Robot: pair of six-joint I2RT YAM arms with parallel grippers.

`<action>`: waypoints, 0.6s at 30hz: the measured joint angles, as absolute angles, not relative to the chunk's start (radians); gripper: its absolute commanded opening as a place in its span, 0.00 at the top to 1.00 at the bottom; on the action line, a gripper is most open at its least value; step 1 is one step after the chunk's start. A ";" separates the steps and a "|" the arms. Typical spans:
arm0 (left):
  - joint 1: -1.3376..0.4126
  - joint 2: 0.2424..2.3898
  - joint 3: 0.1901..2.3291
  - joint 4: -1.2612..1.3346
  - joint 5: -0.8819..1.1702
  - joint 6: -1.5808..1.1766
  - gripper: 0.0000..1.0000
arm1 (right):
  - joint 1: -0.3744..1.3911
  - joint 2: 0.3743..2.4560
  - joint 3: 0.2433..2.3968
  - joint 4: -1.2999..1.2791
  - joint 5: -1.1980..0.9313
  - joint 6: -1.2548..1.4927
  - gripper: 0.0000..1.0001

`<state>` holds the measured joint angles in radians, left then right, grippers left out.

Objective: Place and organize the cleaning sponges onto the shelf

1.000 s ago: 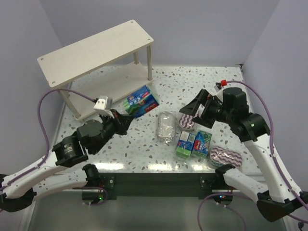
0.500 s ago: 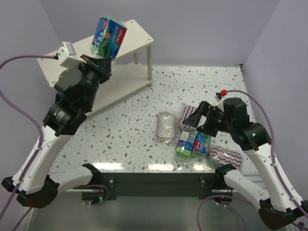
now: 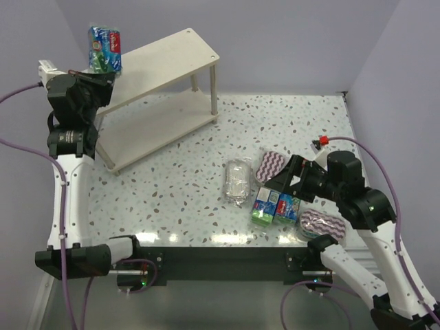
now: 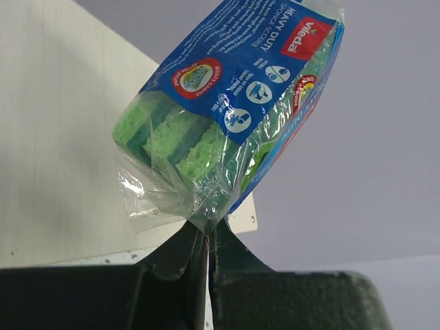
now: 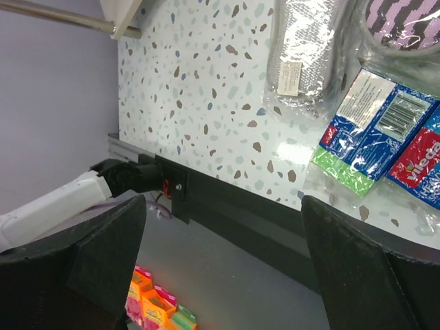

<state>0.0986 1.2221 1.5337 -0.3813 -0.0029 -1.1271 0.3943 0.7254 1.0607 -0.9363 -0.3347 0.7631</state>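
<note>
My left gripper (image 3: 100,70) is shut on the wrapper seam of a green-and-blue sponge pack (image 3: 104,47), held upright in the air beside the far left end of the shelf (image 3: 168,60). In the left wrist view the pack (image 4: 234,103) stands above the shut gripper (image 4: 206,230), with the shelf's top board (image 4: 55,137) behind it. My right gripper (image 3: 285,180) hangs open over two green-and-blue packs (image 3: 265,206) (image 3: 289,205). A silvery pack (image 3: 237,180) lies left of them. One striped oval pad (image 3: 273,163) lies behind them, another (image 3: 323,223) at the front right.
The shelf's lower board (image 3: 158,124) holds nothing. Through the open right gripper (image 5: 223,227) I see the table's front edge (image 5: 227,199), the left arm's base (image 5: 62,206) and orange boxes (image 5: 155,306) on the floor below. Walls close in behind and at both sides.
The left arm has swung the green-and-blue pack higher and leftward, to beside the shelf's far left end. The right arm has drifted slightly toward the near edge, still open.
</note>
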 measured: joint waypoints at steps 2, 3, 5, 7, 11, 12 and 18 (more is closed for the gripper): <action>0.107 1.204 1.491 -0.373 0.014 -1.180 1.00 | 0.394 0.723 1.058 -0.942 -0.336 0.754 0.02; 0.112 1.187 1.460 -0.360 0.023 -1.213 1.00 | 0.394 0.723 1.055 -0.943 -0.340 0.751 0.02; 0.116 1.145 1.406 -0.354 0.030 -1.277 1.00 | 0.394 0.723 1.045 -0.944 -0.347 0.745 0.02; 0.125 1.096 1.353 -0.348 0.017 -1.335 1.00 | 0.394 0.723 1.033 -0.946 -0.355 0.740 0.02; 0.150 1.014 1.309 -0.358 -0.043 -1.428 1.00 | 0.394 0.717 1.022 -0.956 -0.358 0.729 0.02; 0.157 1.003 1.307 -0.357 -0.053 -1.441 1.00 | 0.394 0.717 1.022 -0.958 -0.358 0.724 0.02; 0.248 0.997 1.304 -0.351 -0.020 -1.536 1.00 | 0.394 0.712 1.022 -0.976 -0.358 0.702 0.02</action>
<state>0.2478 0.9974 1.3041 -0.3508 -0.0196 -1.5364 0.3943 0.7116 1.0222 -0.9756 -0.3580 0.7021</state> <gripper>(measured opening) 0.044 0.983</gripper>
